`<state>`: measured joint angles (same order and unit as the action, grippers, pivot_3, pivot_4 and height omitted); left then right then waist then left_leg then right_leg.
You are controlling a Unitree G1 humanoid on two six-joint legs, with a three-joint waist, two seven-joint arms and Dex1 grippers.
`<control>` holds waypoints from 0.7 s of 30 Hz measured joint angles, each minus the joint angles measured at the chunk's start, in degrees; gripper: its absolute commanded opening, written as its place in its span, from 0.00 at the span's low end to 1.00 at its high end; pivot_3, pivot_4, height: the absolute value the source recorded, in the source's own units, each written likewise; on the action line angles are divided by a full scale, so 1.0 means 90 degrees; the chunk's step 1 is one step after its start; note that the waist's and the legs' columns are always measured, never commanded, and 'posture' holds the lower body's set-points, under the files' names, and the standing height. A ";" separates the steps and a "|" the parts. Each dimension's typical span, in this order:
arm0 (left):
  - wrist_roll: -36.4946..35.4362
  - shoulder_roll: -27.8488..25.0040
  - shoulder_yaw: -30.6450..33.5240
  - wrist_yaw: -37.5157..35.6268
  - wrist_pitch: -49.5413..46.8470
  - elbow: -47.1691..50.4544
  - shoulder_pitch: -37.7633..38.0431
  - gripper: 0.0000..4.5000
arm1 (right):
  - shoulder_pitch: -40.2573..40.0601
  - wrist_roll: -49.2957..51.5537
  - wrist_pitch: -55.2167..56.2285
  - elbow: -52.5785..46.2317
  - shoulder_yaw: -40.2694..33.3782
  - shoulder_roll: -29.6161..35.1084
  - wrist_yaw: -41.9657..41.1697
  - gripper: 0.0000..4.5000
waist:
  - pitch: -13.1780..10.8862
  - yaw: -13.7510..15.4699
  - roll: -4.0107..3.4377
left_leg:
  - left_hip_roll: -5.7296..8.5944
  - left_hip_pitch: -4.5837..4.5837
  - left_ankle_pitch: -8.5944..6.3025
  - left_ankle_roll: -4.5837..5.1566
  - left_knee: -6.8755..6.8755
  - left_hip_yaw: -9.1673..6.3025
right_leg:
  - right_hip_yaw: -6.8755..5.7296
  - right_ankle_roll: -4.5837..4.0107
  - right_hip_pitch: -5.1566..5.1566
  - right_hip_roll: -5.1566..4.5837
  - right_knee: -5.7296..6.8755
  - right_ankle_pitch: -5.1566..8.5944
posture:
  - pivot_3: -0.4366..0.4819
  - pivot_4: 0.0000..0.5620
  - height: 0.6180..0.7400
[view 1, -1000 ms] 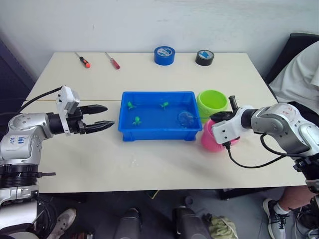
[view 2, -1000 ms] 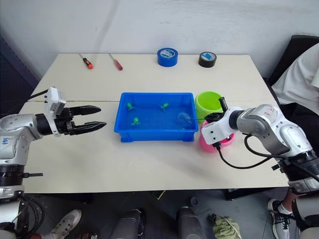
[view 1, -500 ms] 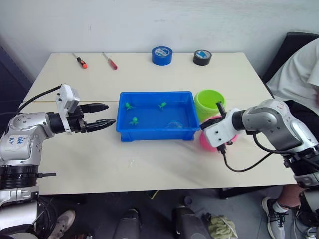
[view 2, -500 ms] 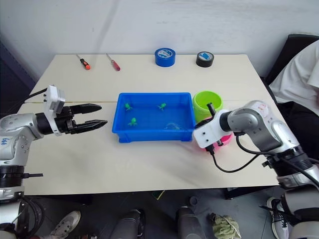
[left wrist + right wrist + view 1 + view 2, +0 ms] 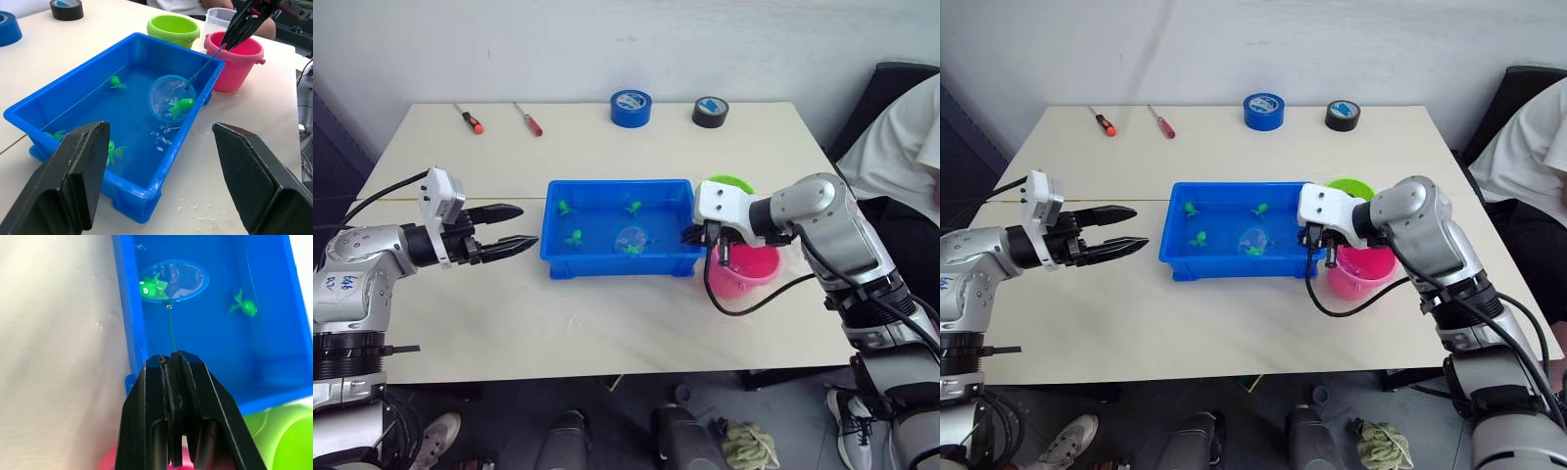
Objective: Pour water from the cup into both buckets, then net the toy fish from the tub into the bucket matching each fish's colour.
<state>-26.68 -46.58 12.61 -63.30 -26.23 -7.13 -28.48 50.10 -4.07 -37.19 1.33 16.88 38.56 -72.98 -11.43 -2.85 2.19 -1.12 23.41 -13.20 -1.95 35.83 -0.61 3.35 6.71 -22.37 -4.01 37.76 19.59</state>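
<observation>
The blue tub (image 5: 556, 250) holds water and three loose green toy fish (image 5: 575, 237). A fourth green fish (image 5: 180, 105) lies in the net's light blue hoop (image 5: 628, 238), low in the tub's middle front. My right gripper (image 5: 171, 357) is shut on the net's thin handle (image 5: 170, 333), at the tub's right end above the pink bucket (image 5: 744, 272). The green bucket (image 5: 729, 183) stands just behind it. The clear cup (image 5: 215, 17) stands beyond the pink bucket. My left gripper (image 5: 522, 226) hangs open just left of the tub, holding nothing.
A blue tape roll (image 5: 632, 105) and a black tape roll (image 5: 710, 112) lie at the table's back edge. Two screwdrivers (image 5: 470, 119) lie at the back left. A person (image 5: 911, 127) sits beside the table's right end. Water drops lie in front of the tub.
My right gripper has swung left from over the pink bucket to the tub's right end. The net slid from the tub's right part to its middle front, and a green fish now lies in it.
</observation>
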 measured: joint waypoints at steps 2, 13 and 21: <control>0.0000 -0.0013 0.0000 -0.0001 0.0000 -0.0001 -0.0001 0.82 | 0.0021 0.0172 -0.0536 -0.0030 -0.0002 0.0000 0.0012 0.00 | 0.0000 -0.0011 0.0000 | 0.0001 0.0008 0.0000 0.0000 -0.0003 0.0002 | 0.0001 0.0000 -0.0010 0.0000 0.0000 0.0000 | 0.48 0.27 0.95; -0.0001 -0.0014 -0.0006 -0.0037 0.0027 -0.0181 -0.0246 0.82 | 0.0366 0.1141 -0.2483 0.0141 -0.0687 -0.0607 0.1016 0.00 | 0.0000 -0.0016 0.0000 | 0.0009 0.0016 0.0000 0.0000 -0.0012 0.0002 | 0.0000 0.0000 -0.0018 0.0005 -0.0004 0.0000 | 0.48 0.27 0.95; 0.0000 -0.0015 -0.0024 -0.0129 0.0086 -0.0379 -0.0513 0.82 | 0.0402 0.1763 -0.2924 0.0119 -0.1063 -0.0651 0.1600 0.00 | 0.0000 -0.0023 0.0000 | 0.0017 0.0025 0.0000 0.0001 -0.0019 0.0002 | -0.0001 0.0000 -0.0025 0.0007 -0.0012 0.0000 | 0.48 0.27 0.95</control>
<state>-26.67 -46.71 12.40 -64.46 -25.45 -10.54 -33.10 53.71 11.80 -63.51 2.40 7.31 32.70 -58.58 -11.44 -3.05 2.19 -0.96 23.63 -13.21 -1.94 35.66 -0.59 3.34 6.72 -22.59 -3.94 37.65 19.59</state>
